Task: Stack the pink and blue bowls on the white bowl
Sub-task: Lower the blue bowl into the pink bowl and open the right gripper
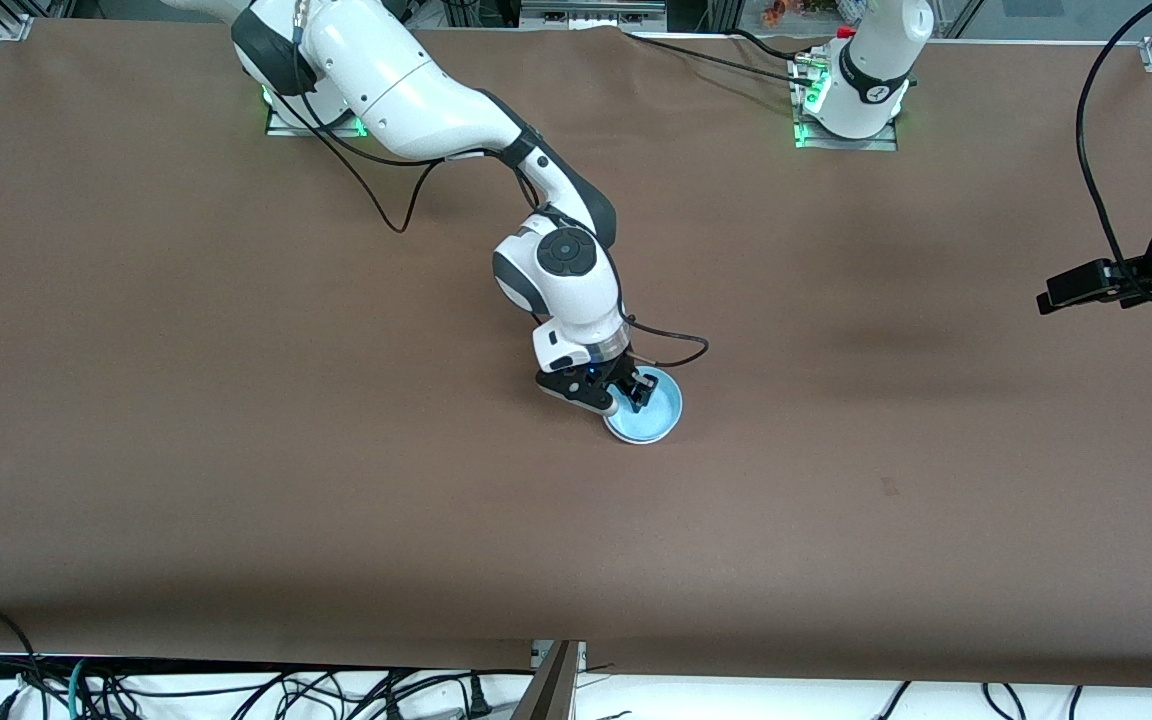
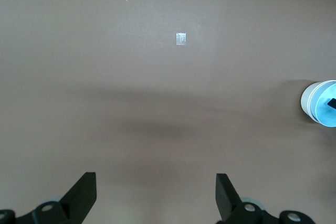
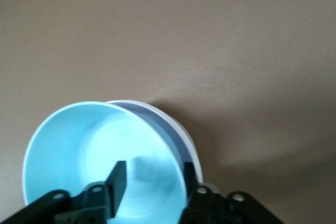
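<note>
The blue bowl (image 1: 656, 415) sits on top of a stack near the middle of the table. Under it the white bowl (image 3: 190, 148) shows as a white rim and wall. The pink bowl is hidden. My right gripper (image 1: 626, 400) is down at the blue bowl's rim on the side toward the robots' bases. It is open, with one finger (image 3: 118, 182) inside the bowl, clear of the wall, and the other outside the rim. My left gripper (image 2: 156, 198) waits open and empty above bare table at the left arm's end. In its view the stack shows as the blue bowl (image 2: 326, 114) over the white bowl (image 2: 310, 100).
The right arm's cable (image 1: 681, 352) loops just above the table beside the stack. A small pale tape mark (image 2: 181, 39) lies on the brown table cover (image 1: 236, 450). Cables hang below the table's front edge (image 1: 336, 690).
</note>
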Controlling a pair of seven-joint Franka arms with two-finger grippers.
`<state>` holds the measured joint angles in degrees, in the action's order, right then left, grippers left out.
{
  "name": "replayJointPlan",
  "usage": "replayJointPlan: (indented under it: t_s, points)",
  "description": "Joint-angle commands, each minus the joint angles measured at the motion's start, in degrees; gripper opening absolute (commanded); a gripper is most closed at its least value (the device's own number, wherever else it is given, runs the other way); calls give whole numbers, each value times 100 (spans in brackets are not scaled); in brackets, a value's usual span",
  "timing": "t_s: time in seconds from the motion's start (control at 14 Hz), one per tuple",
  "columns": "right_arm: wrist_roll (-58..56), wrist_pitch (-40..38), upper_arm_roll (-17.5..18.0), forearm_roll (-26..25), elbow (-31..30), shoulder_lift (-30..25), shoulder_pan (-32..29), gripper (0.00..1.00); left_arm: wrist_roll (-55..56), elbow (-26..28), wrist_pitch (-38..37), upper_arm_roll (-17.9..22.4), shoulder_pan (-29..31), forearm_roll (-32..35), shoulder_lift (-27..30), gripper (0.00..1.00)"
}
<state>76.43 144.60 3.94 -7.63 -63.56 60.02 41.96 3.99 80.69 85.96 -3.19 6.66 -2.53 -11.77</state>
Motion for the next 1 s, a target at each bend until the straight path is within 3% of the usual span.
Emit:
replayJointPlan:
  t_s: [0.0, 0.36, 0.71, 0.85, 0.93]
  points:
    - [65, -72, -7, -10, 177, -8, -38, 55, -118, -89, -79, 20, -25, -11, -27, 100]
    - [48, -669, 54, 209, 748, -96, -249, 55, -118, -89, -79, 20, -25, -20, -27, 100]
    - [48, -827, 54, 289, 766, -201, -320, 56, -118, -89, -79, 20, -16, -20, -27, 100]
    - [-5, -1431, 63, 297, 827, -402, -433, 57, -118, -89, -79, 20, -16, -20, -27, 100]
    - [-31, -1783, 63, 341, 836, -595, -503, 62, -118, -89, -79, 20, -16, -20, -27, 100]
